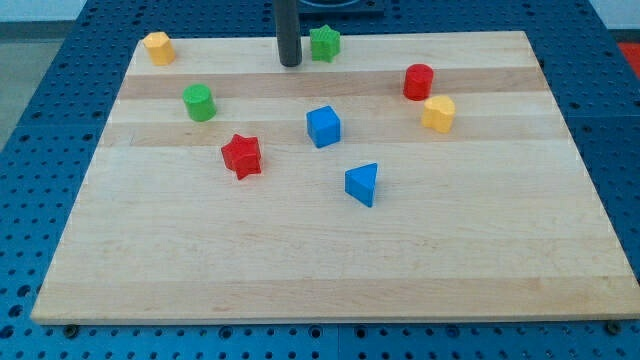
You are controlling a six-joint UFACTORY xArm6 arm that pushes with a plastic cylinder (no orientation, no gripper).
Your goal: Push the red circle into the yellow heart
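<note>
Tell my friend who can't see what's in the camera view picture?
A red circle sits just above and left of a yellow heart on a wooden board. My tip rests near the view's top, beside a green star, far from both. Other coloured blocks are scattered about.

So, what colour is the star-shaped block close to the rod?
Green. The star sits just right of my tip at the view's top, seen in the camera view.

Red circle (pixel 418 81) upright, upper right; yellow heart (pixel 438 114) just below-right, near.
</note>
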